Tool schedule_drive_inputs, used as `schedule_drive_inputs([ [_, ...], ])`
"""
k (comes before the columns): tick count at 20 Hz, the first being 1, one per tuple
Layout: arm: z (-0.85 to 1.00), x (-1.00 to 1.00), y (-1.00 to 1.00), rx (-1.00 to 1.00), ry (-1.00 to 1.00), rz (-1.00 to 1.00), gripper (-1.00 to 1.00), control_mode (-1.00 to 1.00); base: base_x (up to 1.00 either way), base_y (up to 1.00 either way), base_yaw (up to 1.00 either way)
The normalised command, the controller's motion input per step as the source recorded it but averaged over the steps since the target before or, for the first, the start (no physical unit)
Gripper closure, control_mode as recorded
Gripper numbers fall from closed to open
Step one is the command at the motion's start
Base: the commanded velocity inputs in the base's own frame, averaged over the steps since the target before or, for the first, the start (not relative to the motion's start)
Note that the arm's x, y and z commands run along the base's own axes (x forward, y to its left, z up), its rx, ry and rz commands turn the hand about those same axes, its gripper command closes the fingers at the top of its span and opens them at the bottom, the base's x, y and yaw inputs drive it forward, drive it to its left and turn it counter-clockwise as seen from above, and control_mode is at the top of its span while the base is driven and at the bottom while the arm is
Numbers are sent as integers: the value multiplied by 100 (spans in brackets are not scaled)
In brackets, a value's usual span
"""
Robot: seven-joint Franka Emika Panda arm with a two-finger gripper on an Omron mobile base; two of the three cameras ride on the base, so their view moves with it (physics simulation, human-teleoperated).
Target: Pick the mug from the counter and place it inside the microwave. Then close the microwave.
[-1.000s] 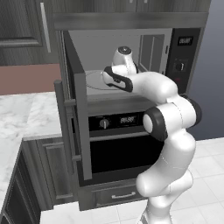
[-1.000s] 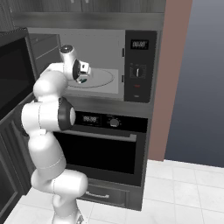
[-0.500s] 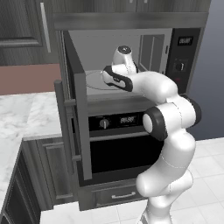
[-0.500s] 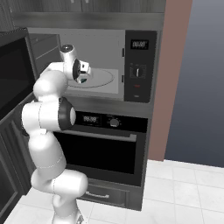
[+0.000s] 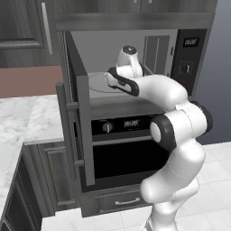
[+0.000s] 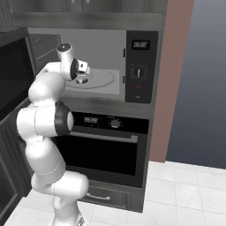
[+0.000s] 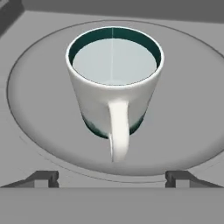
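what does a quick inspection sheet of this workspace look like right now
surface: round turntable inside the microwave, light grey, carrying the mug
job's things: mug stands upright on the turntable, handle towards the hand camera; microwave door hangs open on the left; white marble counter lies to the left
clutter: nothing seen
grippers: end effector open, fingertips spread either side of the mug and apart from it, reaching into the microwave cavity
cables: nothing seen
surroundings: oven with knobs and a display below the microwave, drawer under it, dark cabinets above, white tiled floor
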Motion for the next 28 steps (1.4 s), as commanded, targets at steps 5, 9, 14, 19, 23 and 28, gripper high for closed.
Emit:
schedule_drive_inputs([
  [5,17,-64,0,0,-4,0,-100,-100,0,0,0],
  [9,3,-86,-4,0,-2,-1,-100,-100,0,0,0],
  [14,0,-92,-15,0,-1,-2,-100,-100,0,0,0],
  [19,25,-90,-29,1,0,0,-100,-100,0,0,0],
  [23,39,-98,-24,7,0,0,-100,-100,0,0,0],
  [28,6,-78,-2,1,-2,0,-100,-100,0,0,0],
])
